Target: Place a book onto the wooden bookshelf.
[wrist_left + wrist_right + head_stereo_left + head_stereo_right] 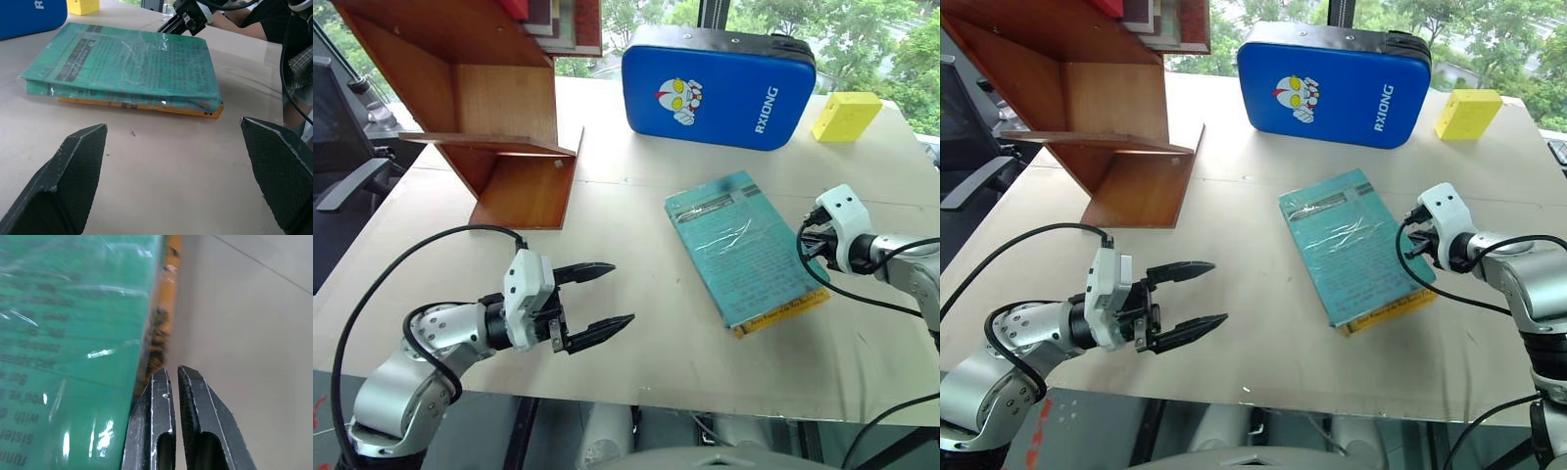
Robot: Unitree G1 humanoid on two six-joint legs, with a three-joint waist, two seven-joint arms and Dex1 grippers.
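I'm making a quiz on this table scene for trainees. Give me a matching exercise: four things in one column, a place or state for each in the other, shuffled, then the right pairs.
Things:
1. teal book
2. wooden bookshelf
3. left gripper
4. right gripper

Places or states:
A. fingers pressed together, at the book's edge
B. lying flat on top of a yellow book
C. fingers spread wide, above the table
D. standing at the table's far left corner

Pairs: 1-B, 2-D, 3-C, 4-A
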